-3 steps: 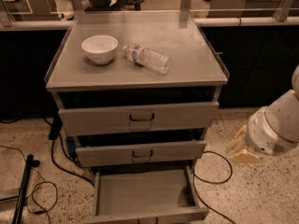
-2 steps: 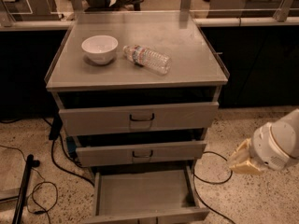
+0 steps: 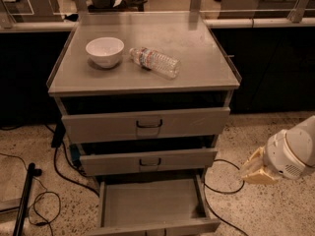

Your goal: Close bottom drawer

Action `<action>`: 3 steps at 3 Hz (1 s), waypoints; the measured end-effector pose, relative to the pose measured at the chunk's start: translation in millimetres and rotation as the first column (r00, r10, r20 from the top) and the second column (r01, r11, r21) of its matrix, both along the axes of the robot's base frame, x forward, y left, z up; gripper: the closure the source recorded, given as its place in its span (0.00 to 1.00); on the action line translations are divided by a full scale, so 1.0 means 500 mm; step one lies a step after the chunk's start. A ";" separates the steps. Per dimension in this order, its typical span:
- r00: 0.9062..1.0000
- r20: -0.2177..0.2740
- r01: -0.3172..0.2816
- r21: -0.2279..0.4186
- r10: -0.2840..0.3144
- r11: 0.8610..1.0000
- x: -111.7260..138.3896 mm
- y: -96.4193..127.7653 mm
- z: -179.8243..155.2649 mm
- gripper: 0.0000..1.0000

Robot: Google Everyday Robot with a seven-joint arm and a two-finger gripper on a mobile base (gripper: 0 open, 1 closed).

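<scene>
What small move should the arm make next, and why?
Probably carry the gripper down and left, to the front of the bottom drawer: the drawer stands pulled out, and the gripper hangs off to its right, touching nothing.

Gripper (image 3: 255,170) hung low, right of the cabinet (image 3: 147,80), apart from the pulled-out bottom drawer (image 3: 150,203). The floor (image 3: 261,213) between them was crossed by one black cable (image 3: 229,192). To the left, more cables (image 3: 59,166) and a dark pole (image 3: 22,200) cluttered the floor.
</scene>
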State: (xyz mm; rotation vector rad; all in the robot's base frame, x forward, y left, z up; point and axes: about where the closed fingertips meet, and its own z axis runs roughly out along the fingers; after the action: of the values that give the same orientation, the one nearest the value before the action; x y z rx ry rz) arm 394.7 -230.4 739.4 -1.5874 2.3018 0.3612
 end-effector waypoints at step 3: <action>0.993 -0.103 0.070 0.052 -0.064 0.996 0.008 0.021 -0.208 1.00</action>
State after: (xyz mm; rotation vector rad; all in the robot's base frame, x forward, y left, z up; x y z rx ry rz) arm 398.9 -220.0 635.6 -1.4934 2.3918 0.4949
